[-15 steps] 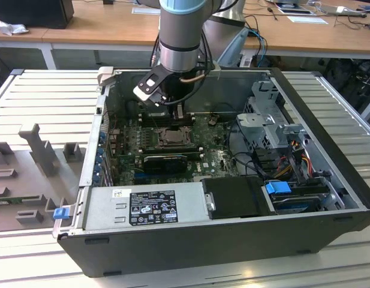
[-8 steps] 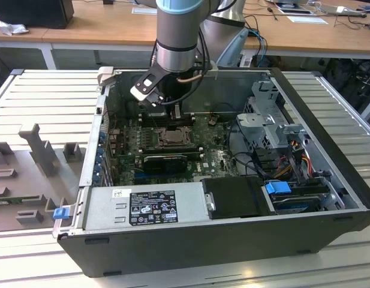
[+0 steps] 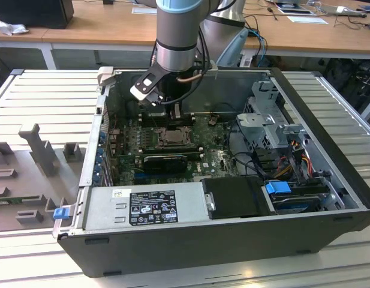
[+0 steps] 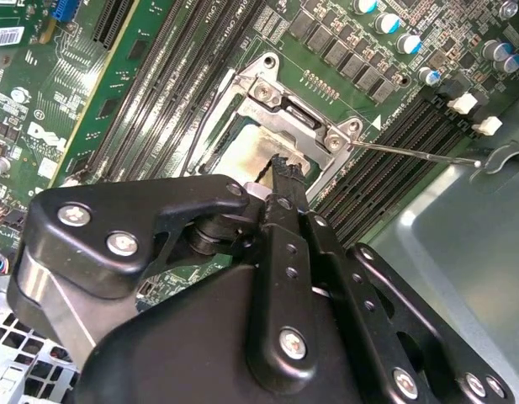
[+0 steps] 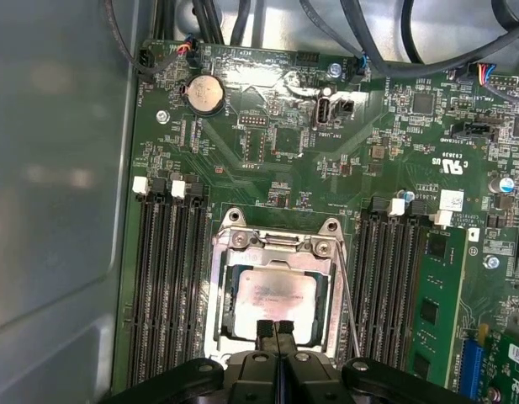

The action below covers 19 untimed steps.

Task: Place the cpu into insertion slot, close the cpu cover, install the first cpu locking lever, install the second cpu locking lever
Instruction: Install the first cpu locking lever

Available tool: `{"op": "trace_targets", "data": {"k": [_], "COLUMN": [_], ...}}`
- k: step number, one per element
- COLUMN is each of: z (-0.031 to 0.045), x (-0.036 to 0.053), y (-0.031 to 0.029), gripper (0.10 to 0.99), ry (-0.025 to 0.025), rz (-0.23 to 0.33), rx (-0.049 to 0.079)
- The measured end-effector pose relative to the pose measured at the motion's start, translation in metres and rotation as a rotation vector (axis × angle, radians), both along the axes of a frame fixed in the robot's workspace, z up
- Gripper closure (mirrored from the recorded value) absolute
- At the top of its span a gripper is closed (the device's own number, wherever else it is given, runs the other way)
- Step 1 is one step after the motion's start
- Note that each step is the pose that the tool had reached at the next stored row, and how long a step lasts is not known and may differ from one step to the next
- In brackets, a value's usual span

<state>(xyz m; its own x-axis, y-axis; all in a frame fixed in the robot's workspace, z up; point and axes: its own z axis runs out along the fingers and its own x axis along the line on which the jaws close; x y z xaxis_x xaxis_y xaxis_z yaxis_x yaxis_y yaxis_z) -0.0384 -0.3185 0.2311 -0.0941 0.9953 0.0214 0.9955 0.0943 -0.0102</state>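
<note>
The cpu lies flat in the insertion slot on the green motherboard, its pale face showing through the cut-out of the cpu cover. The silvery cover lies down around the chip. My gripper is shut, fingertips pressed together, at the edge of the chip and cover. In the second wrist view the gripper tips sit over the cpu, beside the cpu cover. A thin metal locking lever runs along one side of the socket and angles away from it. In the exterior view the gripper hangs just above the socket.
Rows of black memory slots flank the socket on both sides. The open computer case walls in the board, with a grey drive cage, cables and a power supply around it. A coin battery sits further along the board.
</note>
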Motion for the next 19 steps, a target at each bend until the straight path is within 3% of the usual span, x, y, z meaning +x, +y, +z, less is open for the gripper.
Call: {"op": "trace_targets", "data": {"k": [13, 19], "z": [0.0048, 0.0138], "x": [0.0, 0.0], "y": [0.0, 0.0], "gripper": [0.98, 0.98], "ry": [0.0001, 0.0], "rz": [0.0, 0.0], "rx": [-0.001, -0.003]}}
